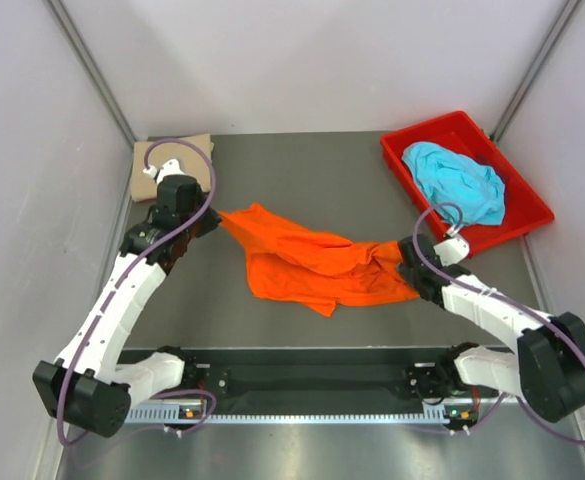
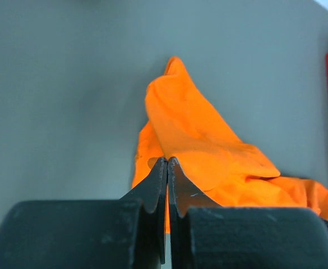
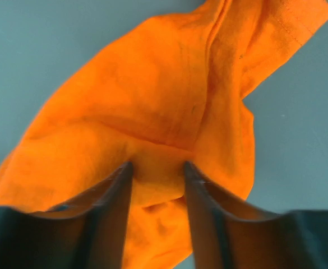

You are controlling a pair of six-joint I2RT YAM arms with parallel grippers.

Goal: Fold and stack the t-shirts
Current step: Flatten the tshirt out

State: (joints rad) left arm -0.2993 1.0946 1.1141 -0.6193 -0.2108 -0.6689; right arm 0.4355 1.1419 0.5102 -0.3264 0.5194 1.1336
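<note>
Black fingers (image 2: 149, 190) of the left gripper (image 2: 167, 163) fill the bottom of its wrist view, pressed almost together with a thin edge of the orange t-shirt (image 1: 312, 265) pinched between them; the right gripper (image 3: 158, 168) has its jaws a little apart, still closing over a thick bunch of the same cloth. Seen from above, the orange t-shirt is stretched between the two grippers across the middle of the grey table (image 1: 302, 170), one corner drawn to the left gripper and a gathered end to the right; its lower part sags in loose, crumpled folds toward the near edge. Behind the left arm, a tan t-shirt (image 1: 177, 152) lies flat in the far left corner, partly hidden by the wrist; at the far right, a turquoise t-shirt (image 1: 457, 180) sits crumpled inside a red bin (image 1: 528, 226), well apart from the orange one.
</note>
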